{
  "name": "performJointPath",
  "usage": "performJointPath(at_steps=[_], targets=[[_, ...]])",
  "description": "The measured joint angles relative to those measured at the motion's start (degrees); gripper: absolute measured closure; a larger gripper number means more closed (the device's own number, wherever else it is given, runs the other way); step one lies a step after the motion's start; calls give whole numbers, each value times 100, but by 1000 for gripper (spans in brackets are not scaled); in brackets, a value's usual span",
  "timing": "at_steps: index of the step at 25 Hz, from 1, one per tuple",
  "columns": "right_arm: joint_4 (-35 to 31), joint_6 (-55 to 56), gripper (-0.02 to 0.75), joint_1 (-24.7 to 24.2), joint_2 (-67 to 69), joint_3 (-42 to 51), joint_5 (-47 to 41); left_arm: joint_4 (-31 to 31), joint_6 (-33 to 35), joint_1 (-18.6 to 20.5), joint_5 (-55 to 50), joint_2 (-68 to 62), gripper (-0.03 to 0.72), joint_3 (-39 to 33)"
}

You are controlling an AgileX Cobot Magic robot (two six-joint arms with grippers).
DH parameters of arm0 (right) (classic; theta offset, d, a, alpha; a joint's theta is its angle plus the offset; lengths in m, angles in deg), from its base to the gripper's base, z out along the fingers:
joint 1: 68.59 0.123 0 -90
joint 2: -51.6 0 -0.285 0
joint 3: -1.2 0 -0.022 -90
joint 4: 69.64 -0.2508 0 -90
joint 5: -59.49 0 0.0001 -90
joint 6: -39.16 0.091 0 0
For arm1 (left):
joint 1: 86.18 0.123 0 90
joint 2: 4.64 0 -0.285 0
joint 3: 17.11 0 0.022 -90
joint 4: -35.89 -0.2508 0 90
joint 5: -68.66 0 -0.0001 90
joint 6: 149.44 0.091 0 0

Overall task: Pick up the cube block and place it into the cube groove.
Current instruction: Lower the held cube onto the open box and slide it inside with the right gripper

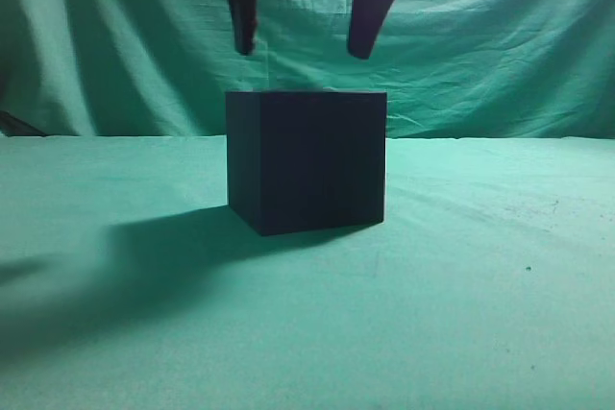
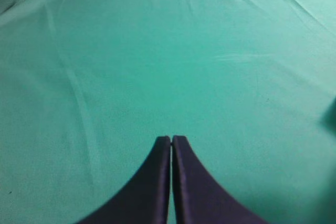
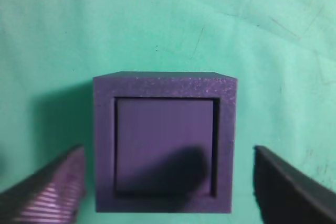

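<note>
- The cube groove (image 1: 307,160) — a large near-black box — stands on the green-draped counter (image 1: 480,314), roughly at its middle, casting a shadow to the left in the exterior view.
- From above, in the right wrist view, the cube groove (image 3: 164,156) shows a thick purple rim around a square opening.
- The cube block (image 3: 164,145) sits inside that opening, its lighter purple top face a little below the rim, with thin dark gaps along its edges.
- The right gripper (image 1: 303,45) hangs directly above the box, touching nothing; its 2 dark fingers point down, 1 over each upper corner.
- Its jaws stand wide apart and hold nothing — in the right wrist view the fingers (image 3: 47,192) flank the box on both sides.
- The left gripper (image 2: 171,139) is over bare green cloth (image 2: 157,51), with its jaws pressed together, only a thin slit between the tips, nothing held.
- A wrinkled green backdrop (image 1: 500,64) hangs behind the counter.
</note>
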Motion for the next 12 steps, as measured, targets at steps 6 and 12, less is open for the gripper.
performJointPath(at_steps=[6, 12], targets=[[310, -271, 127, 0, -11, -721, -514, 0, 0, 0, 0, 0, 688, 0], [502, -392, 652, 0, -613, -1104, -624, 0, 0, 0, 0, 0, 688, 0]])
